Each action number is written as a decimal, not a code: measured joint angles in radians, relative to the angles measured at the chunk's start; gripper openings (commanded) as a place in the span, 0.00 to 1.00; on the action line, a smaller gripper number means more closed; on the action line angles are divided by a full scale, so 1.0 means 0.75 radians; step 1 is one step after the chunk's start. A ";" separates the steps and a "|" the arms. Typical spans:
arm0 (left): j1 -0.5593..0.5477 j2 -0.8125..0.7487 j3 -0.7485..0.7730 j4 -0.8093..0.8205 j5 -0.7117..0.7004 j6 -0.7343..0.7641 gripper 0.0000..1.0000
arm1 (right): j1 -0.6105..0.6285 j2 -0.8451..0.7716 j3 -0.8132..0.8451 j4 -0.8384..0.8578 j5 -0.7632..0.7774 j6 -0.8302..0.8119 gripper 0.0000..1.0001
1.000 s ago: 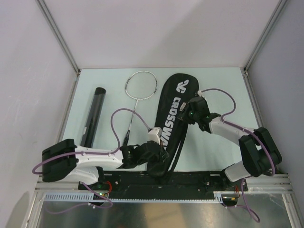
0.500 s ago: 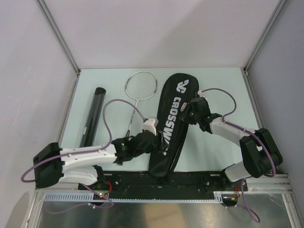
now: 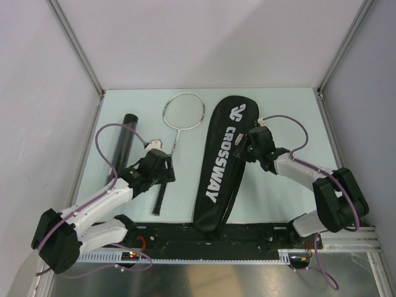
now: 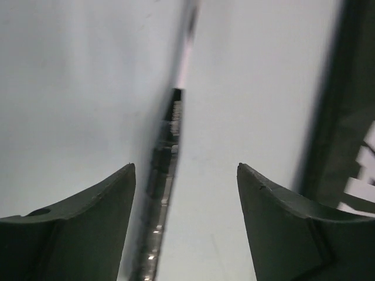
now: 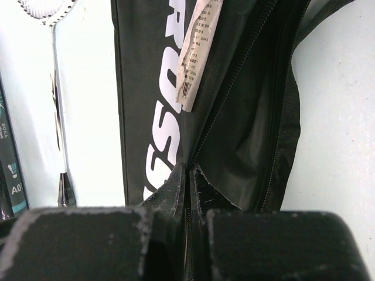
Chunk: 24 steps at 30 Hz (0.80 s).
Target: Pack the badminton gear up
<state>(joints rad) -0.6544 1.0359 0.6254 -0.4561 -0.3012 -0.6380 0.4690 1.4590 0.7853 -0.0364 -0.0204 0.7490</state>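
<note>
My right gripper [image 5: 187,175] clamps the racket bag [image 5: 135,58] at its zipper edge, likely to hold the mouth open. My left gripper [image 4: 186,167] hangs released astride the racket [image 4: 164,170] handle, ready to grasp.

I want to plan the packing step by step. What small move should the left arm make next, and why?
Probably lower the left gripper and close it on the racket handle. Its jaws stand open with the handle lying between them, not yet gripped, while the right gripper is shut on the zipper edge of the racket bag.
</note>
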 measured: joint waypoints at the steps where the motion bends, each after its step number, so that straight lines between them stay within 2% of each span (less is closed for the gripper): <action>1: 0.035 0.002 -0.017 -0.013 0.003 0.017 0.75 | 0.000 -0.001 -0.001 0.003 -0.002 0.001 0.00; 4: 0.094 0.043 -0.047 -0.048 0.021 0.050 0.77 | 0.000 -0.010 -0.012 0.018 -0.009 0.004 0.00; 12: 0.136 0.241 -0.049 -0.052 0.064 0.083 0.78 | 0.001 -0.016 -0.049 0.058 -0.023 0.013 0.00; 19: 0.159 0.346 -0.038 0.000 0.094 0.095 0.72 | 0.004 -0.016 -0.053 0.083 -0.039 0.013 0.00; 22: 0.159 0.366 -0.030 0.032 0.093 0.106 0.62 | 0.007 -0.016 -0.061 0.098 -0.046 0.013 0.00; 24: 0.159 0.371 -0.030 0.048 0.092 0.110 0.46 | 0.009 -0.016 -0.068 0.105 -0.052 0.013 0.00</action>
<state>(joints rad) -0.5354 1.3144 0.6033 -0.4202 -0.2325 -0.5552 0.4755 1.4471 0.7345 0.0422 -0.0597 0.7589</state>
